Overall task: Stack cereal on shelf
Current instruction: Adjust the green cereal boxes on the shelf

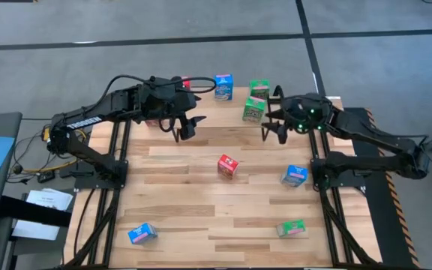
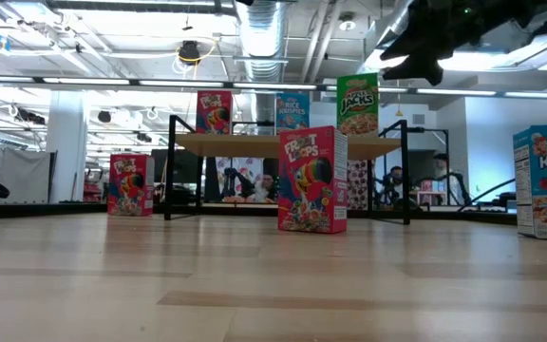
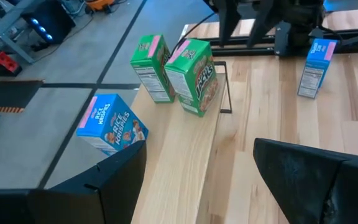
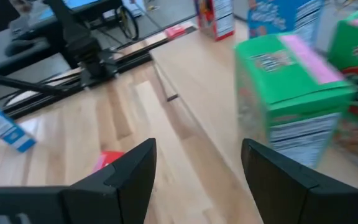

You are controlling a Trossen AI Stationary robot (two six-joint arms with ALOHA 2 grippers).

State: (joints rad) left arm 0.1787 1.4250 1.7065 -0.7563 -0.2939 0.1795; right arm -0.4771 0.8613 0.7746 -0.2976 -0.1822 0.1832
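Already on shelf [image 2: 245,142], tabletop's [image 1: 186,195] far edge: Rice Krispies box [image 1: 223,86], two Apple Jacks boxes [image 1: 259,88].
Loose mid-tabletop: Froot Loops box [image 1: 228,166].
Left gripper [image 1: 186,129], right gripper [image 1: 273,132]: spread wide, empty.

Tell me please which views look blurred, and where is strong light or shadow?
Right wrist view: the near green cereal box is smeared and out of focus. Low view: bright ceiling lights behind turn the right claw into a dark silhouette; the Froot Loops box stays sharp. High view: even light, soft shadows on the table.
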